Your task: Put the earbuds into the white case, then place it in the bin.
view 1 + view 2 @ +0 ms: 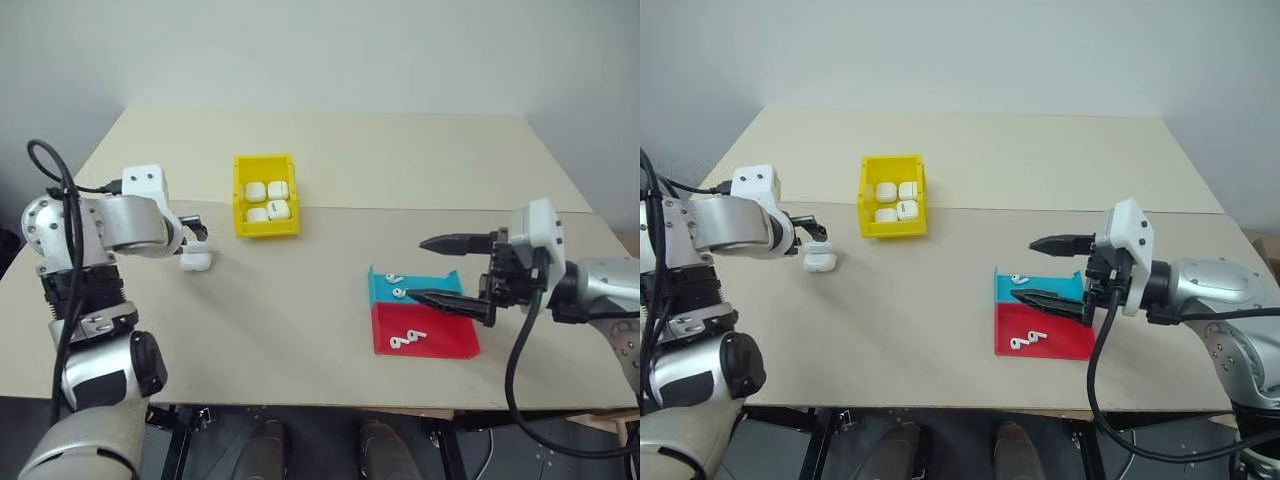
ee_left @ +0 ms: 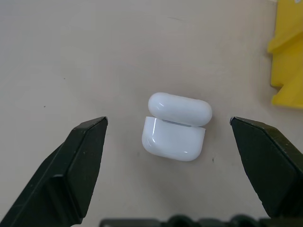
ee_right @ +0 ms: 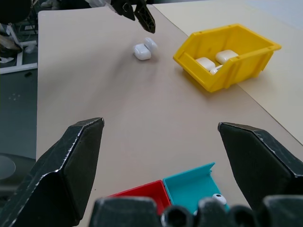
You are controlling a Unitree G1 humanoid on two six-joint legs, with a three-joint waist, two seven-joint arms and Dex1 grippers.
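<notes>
The left wrist view reveals the white case (image 2: pixel 175 126) lid ajar on the tabletop (image 1: pixel 400 170) between the wide left gripper (image 2: pixel 175 142). Four cases fill the yellow bin (image 1: pixel 266 224); the right gripper (image 1: pixel 445 270), wide, hovers over two trays.

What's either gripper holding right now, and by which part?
Nothing. The left gripper is open above the white case on the table, fingers clear of it. The right gripper is open and empty over the trays.
</notes>
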